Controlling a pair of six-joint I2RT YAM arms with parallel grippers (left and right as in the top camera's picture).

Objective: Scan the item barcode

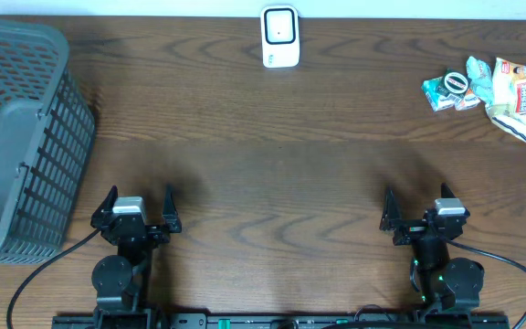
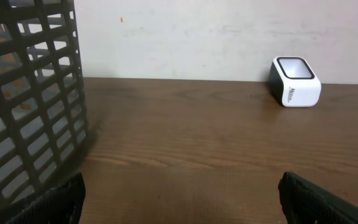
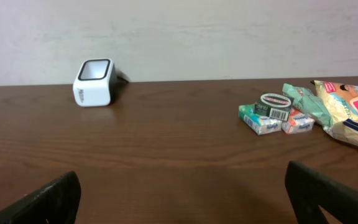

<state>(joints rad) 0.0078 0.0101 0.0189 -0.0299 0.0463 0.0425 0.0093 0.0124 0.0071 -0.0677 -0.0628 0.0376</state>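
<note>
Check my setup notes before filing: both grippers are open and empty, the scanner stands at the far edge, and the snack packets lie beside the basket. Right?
No: the overhead view shows the snack packets at the far right, well apart from the basket on the left. The left gripper and right gripper are open and empty, the scanner at the far edge.

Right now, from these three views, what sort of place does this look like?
Probably a mock shop checkout on a wooden table: a white barcode scanner at the far edge, small snack packets on the right, and a grey plastic basket on the left.
</note>
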